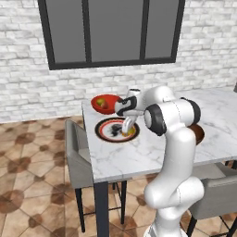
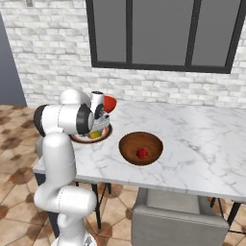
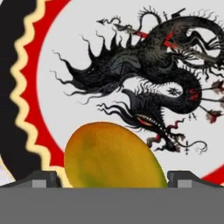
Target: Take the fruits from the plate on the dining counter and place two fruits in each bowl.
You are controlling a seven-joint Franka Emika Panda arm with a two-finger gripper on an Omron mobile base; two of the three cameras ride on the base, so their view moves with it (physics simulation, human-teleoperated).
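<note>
The pincer (image 3: 112, 178) stands open, its tips either side of the orange fruit (image 3: 113, 156) on the plate (image 1: 105, 130). Just beyond it sits the red bowl (image 1: 104, 103) with a yellow-green fruit (image 1: 102, 105); well aside, the brown bowl (image 2: 141, 148) holds a red fruit (image 2: 142, 153). All rest on the marble surface (image 2: 202, 144), with grey chairs (image 1: 78, 157), a brick wall (image 1: 23, 69) and a window (image 1: 111, 30) around.
</note>
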